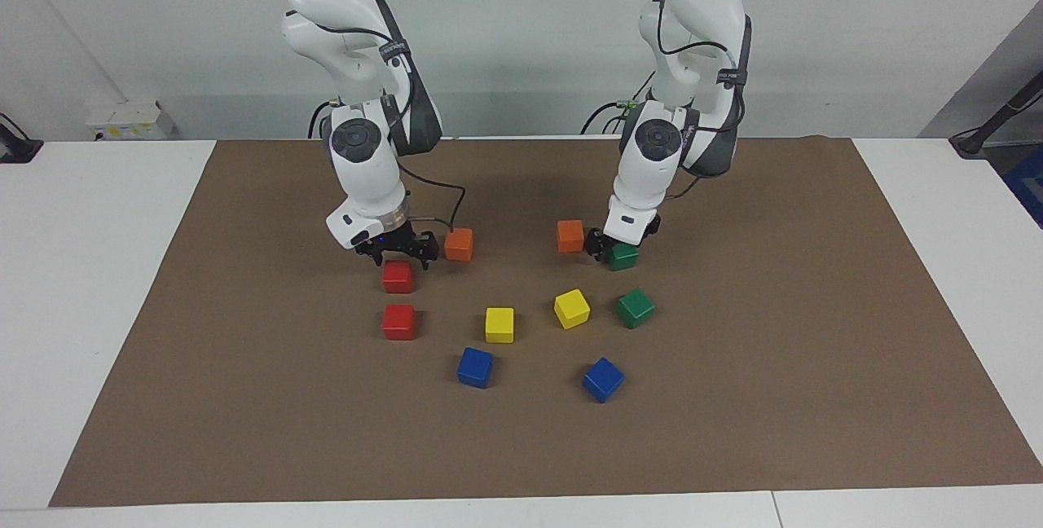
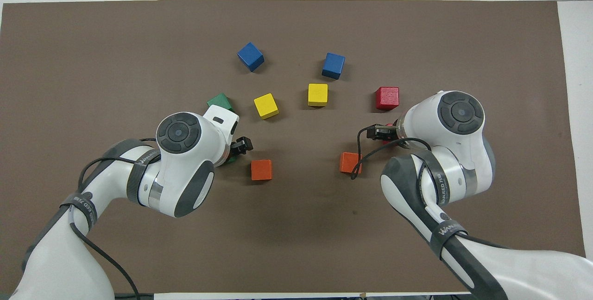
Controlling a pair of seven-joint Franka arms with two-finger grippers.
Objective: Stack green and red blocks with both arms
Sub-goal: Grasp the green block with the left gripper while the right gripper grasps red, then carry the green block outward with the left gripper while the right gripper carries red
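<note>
The right gripper [image 1: 402, 254], left of centre in the facing view, hangs with its fingers spread wide just over the upper red block [image 1: 398, 276], not gripping it. The lower red block [image 1: 399, 322] sits directly below it in the frame. Right of centre, the left gripper [image 1: 604, 247] is down beside the upper green block [image 1: 623, 256], its fingers apart and nothing visibly clamped. The other green block [image 1: 635, 307] lies lower right of that. No block is stacked. Two orange blocks [image 1: 459, 244] lie between the grippers, with two yellow blocks [image 1: 499, 324] and two blue blocks [image 1: 475, 367] lower on the brown mat [image 1: 733, 430] covering the tabletop.
</note>
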